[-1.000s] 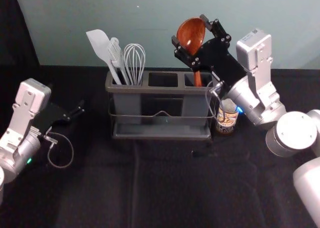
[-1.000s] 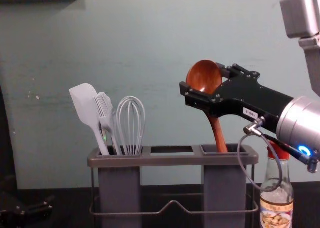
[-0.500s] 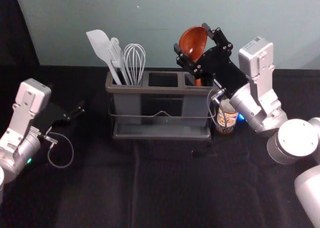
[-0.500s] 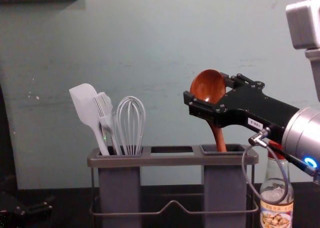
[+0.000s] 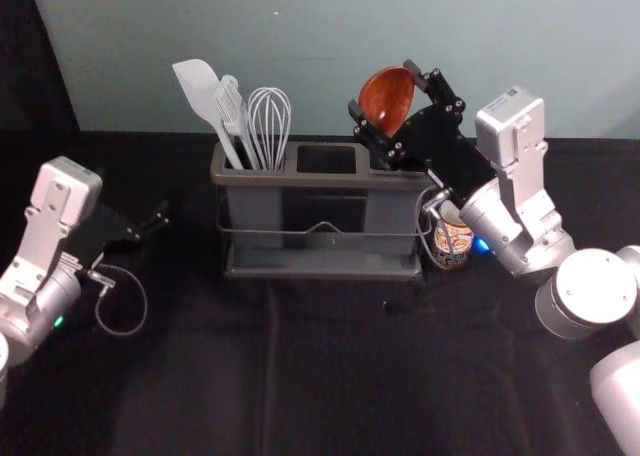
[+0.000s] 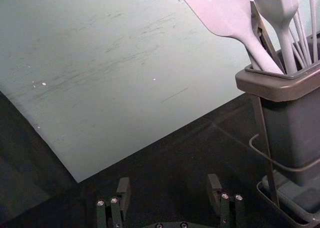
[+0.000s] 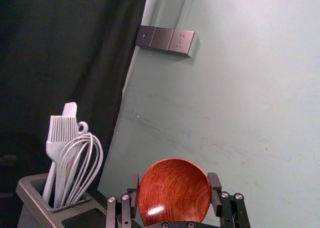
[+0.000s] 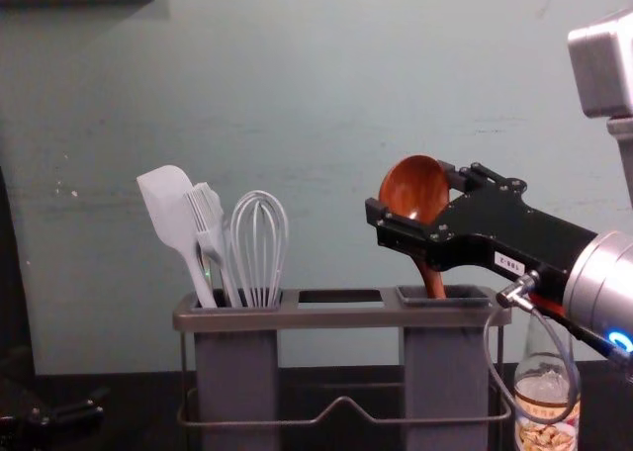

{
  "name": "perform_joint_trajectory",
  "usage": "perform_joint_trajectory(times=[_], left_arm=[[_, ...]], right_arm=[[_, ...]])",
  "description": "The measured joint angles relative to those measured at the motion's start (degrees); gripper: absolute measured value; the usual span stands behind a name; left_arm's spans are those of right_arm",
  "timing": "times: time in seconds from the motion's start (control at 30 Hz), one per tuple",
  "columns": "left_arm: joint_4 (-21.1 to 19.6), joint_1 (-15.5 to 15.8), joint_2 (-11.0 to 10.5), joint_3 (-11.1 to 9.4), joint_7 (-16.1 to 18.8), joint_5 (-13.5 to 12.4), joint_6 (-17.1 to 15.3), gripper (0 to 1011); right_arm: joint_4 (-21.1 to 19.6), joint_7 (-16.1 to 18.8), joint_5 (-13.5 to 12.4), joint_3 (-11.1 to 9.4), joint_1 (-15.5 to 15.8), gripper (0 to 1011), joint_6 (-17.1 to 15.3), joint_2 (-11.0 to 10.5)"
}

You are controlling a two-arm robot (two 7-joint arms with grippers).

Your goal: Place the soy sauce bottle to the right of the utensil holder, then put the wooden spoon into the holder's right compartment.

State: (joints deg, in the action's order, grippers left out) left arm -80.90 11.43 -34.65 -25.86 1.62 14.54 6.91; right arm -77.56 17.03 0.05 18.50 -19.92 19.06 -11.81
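Upper right, your right gripper [image 5: 383,88] pinches the wooden spoon [image 5: 385,100] mid-insertion; lower, then release. Left gripper [image 5: 158,222], spread, sits far left.

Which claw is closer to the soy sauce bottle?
The right claw: it's above the utensil holder, at its right end, higher than the bottle and left of it. The left claw is past the holder's left end.
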Motion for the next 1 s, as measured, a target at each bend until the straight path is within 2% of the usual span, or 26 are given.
perform_joint_trajectory(times=[0.17,0.3,0.73,0.83,0.93,1.0], left_arm=[[0.0,0.0,0.0,0.0,0.0,0.0,0.0,1005],[0.0,0.0,0.0,0.0,0.0,0.0,0.0,1005],[0.0,0.0,0.0,0.0,0.0,0.0,0.0,1005],[0.0,0.0,0.0,0.0,0.0,0.0,0.0,1005],[0.0,0.0,0.0,0.0,0.0,0.0,0.0,1005],[0.0,0.0,0.0,0.0,0.0,0.0,0.0,1005]], right_arm=[[0.04,0.13,-0.02,-0.06,0.2,842,-0.18,-0.1],[-0.07,2.2,-1.44,0.02,0.19,842,-0.74,-0.68],[-0.05,1.69,-1.15,0.04,0.14,842,-0.72,-0.49],[-0.04,1.66,-1.09,0.04,0.13,878,-0.71,-0.48],[-0.03,1.62,-1.03,0.04,0.12,974,-0.69,-0.47],[-0.01,1.59,-1.0,0.04,0.12,1000,-0.67,-0.45]])
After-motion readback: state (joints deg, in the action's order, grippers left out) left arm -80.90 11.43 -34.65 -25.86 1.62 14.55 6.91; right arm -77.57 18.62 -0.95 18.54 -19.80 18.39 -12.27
